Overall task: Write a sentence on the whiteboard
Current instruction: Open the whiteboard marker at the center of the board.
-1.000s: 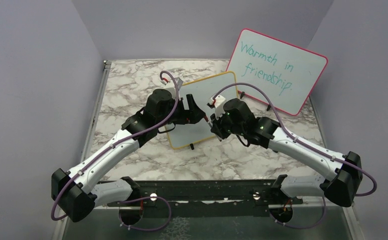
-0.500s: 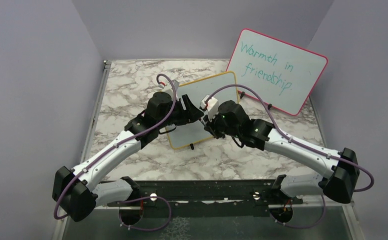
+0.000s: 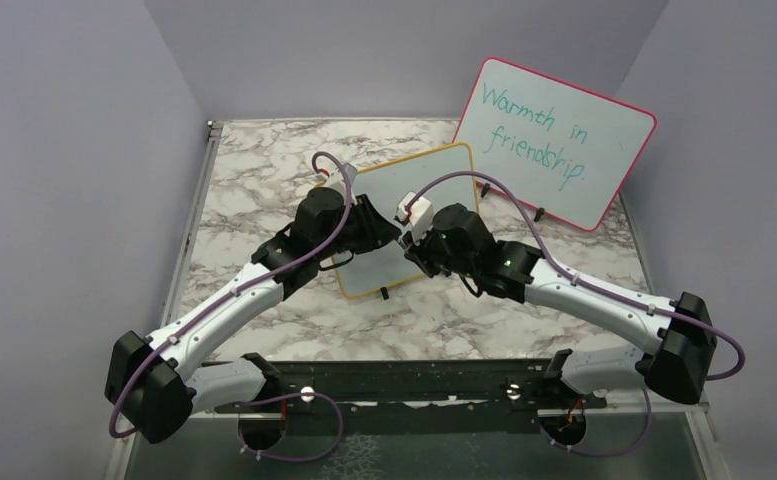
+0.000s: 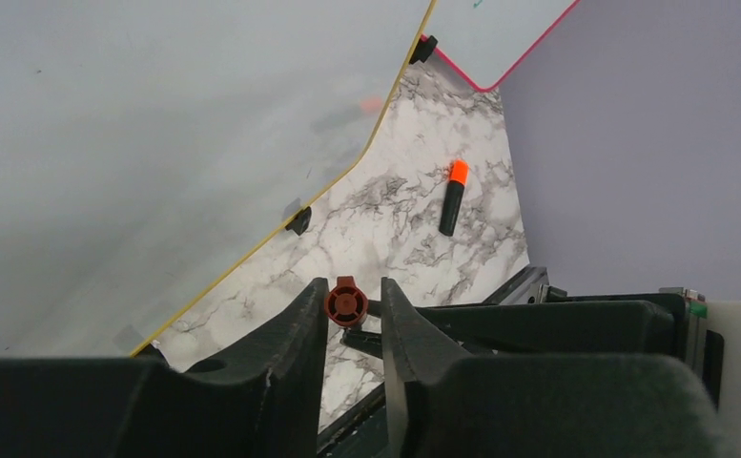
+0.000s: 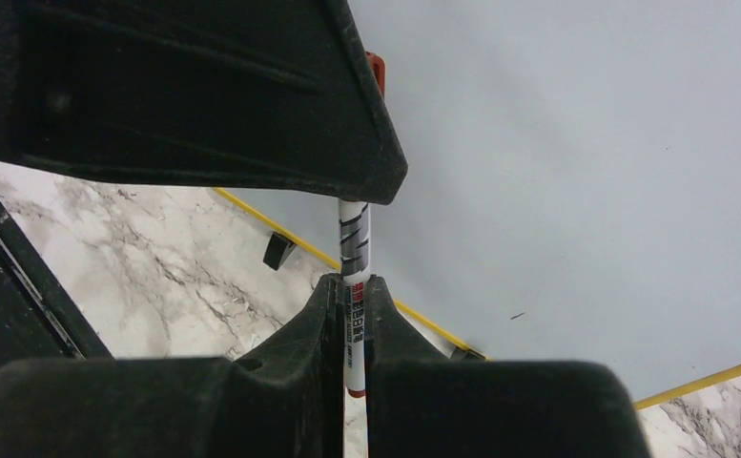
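Seen from above, both arms were stretched forward and inward from their bases at the near edge of the marbled desk (image 3: 264,170). The left arm (image 3: 234,295) was angled up to the right and the right arm (image 3: 584,290) up to the left, so that the two wrists met tip to tip over the middle of the scene.

The whiteboard (image 3: 454,160), yellow-framed and turned at an angle on the desk, was directly beneath and behind the meeting claws. Its near half was largely covered by them, and the visible part of its face was plain white.

The right claw (image 5: 352,279) was closed tightly on the white barrel of a marker (image 5: 354,239), which was held in front of the whiteboard. The left claw (image 4: 352,286) was set around the marker's round red-brown end. One finger (image 4: 304,329) was touching that end and the other stood just beside it; whether it was actually gripped could not be told.

A second board with a pink frame (image 3: 554,140), bearing the teal words "Warmth in friendship.", was propped at the far right, just behind the whiteboard's far corner. In the left wrist view, a black pen with an orange cap (image 4: 453,197) was lying on the desk, apart from the whiteboard's edge.
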Motion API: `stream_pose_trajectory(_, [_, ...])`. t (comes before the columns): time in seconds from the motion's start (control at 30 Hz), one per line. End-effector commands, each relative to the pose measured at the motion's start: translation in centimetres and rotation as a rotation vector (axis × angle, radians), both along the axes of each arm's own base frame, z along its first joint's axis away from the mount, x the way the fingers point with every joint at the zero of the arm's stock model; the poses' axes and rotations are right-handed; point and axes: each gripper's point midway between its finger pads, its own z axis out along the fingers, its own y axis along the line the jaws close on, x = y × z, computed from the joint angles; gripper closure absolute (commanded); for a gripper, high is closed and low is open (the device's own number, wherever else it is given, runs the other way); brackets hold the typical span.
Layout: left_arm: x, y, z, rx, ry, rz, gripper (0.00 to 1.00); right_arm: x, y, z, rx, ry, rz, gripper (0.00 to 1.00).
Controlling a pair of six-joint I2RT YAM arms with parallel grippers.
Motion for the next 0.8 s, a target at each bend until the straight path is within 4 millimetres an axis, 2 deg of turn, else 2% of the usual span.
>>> stream_pose_trajectory(0.0, [0.7,0.4,0.7,-0.043,-0.019,0.043,0.76,0.2,0.7,0.0,0.013,-0.031,0.013,1.00])
stream_pose_trajectory(0.17, [0.9,1.1,1.0,-0.069,-0.025,0.090,0.86,0.1,0.8,-0.2,0.016,-0.033,0.022,0.99])
stream_pose_trajectory(0.27, [0.8,1.2,1.0,-0.087,-0.023,0.100,0.99,-0.2,1.1,-0.4,0.028,-0.020,0.035,0.99])
stream_pose_trajectory(0.37, [0.8,1.6,1.3,-0.119,-0.023,0.122,1.00,-0.3,1.3,-0.4,0.053,-0.006,0.022,0.96])
stream_pose_trajectory(0.47, [0.8,2.2,1.6,-0.154,-0.024,0.156,1.00,-0.2,1.4,0.4,0.122,-0.006,-0.007,0.82])
stream_pose_trajectory(0.53, [0.8,2.7,1.8,-0.177,-0.023,0.176,1.00,-0.5,1.6,1.3,0.180,-0.003,-0.013,0.70])
stream_pose_trajectory(0.6, [0.7,3.1,1.9,-0.198,-0.016,0.196,1.00,-0.8,1.7,2.4,0.245,-0.002,-0.018,0.62])
stream_pose_trajectory(0.63, [0.7,3.3,2.5,-0.223,-0.031,0.204,1.00,-0.9,1.7,2.9,0.279,-0.005,-0.021,0.56])
stream_pose_trajectory(0.77, [0.5,4.0,3.3,-0.276,-0.040,0.240,1.00,-1.4,1.3,5.3,0.433,-0.025,-0.027,0.43])
